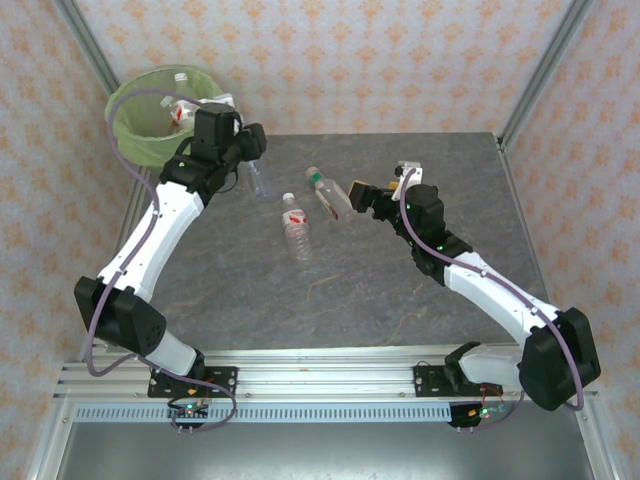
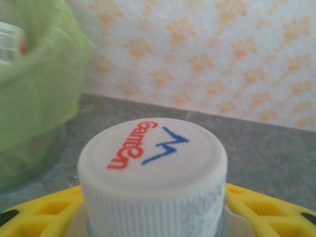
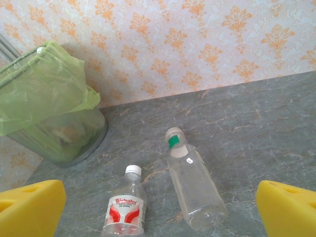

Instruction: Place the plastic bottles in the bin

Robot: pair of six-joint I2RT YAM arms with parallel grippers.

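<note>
Bin (image 1: 122,125): far-left corner of the table, green liner; bottles (image 1: 180,112) lie inside.
Table (image 1: 400,290): red-label bottle (image 3: 126,210) and green-neck bottle (image 3: 193,185) lie mid-table, side by side, not touching.
Left gripper (image 1: 250,160): closed narrow on a white-cap bottle (image 2: 153,163), just right of the bin, outside its rim.
Right gripper (image 1: 352,196): jaws wide, empty; the green-neck bottle lies just beside it, on the bin side.

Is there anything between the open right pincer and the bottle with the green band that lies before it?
Nothing visible stands between. The right pincer is open, and the green-banded bottle lies just ahead on the table; the red-labelled bottle lies apart, to its left.
</note>
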